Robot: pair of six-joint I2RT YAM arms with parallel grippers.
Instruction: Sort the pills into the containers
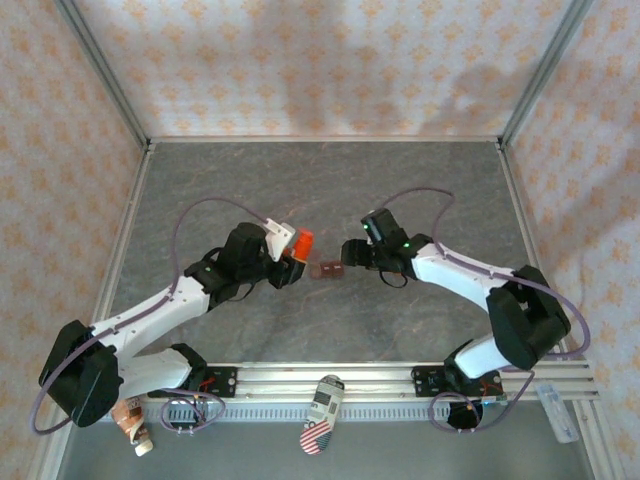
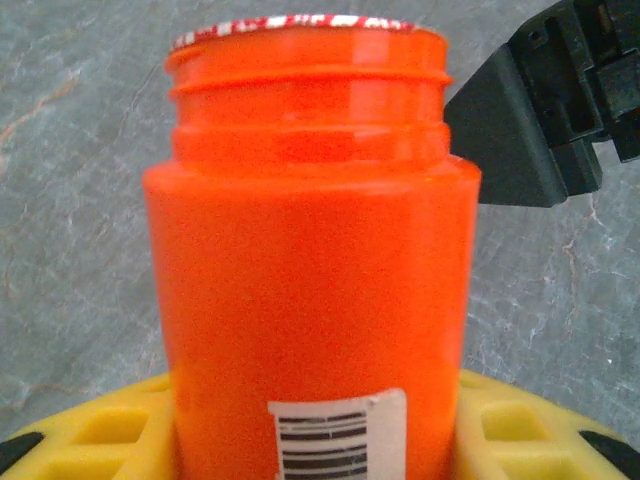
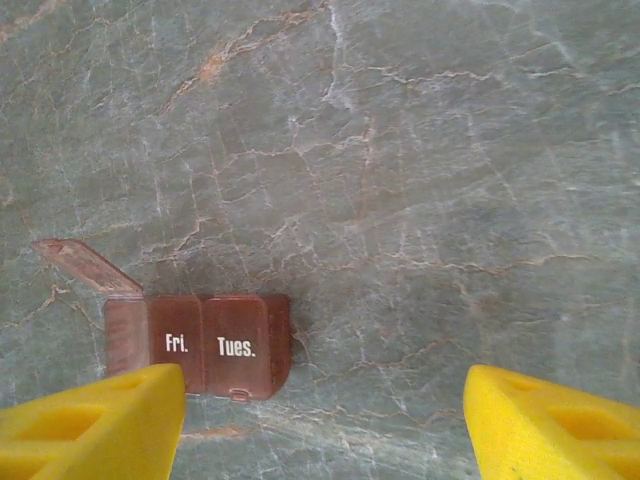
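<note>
My left gripper (image 1: 291,252) is shut on a bright orange bottle (image 2: 310,250), whose yellow fingers (image 2: 90,435) press both sides near its barcode label. The bottle's threaded neck is bare, with a red-and-white rim on top. The container (image 3: 200,343), a dark red-brown pill box, lies on the table just right of the bottle. Its "Fri." and "Tues." lids are down and its left compartment lid stands open. My right gripper (image 3: 325,430) hovers open above the table, the box by its left finger. The right gripper's black body (image 2: 540,110) sits beyond the bottle. No pills can be made out.
Grey marbled table (image 1: 330,190) enclosed by patterned walls. A metal rail (image 1: 400,380) runs along the near edge. A striped item (image 1: 321,412), a small tan object (image 1: 133,425) and a white item (image 1: 557,410) lie below it.
</note>
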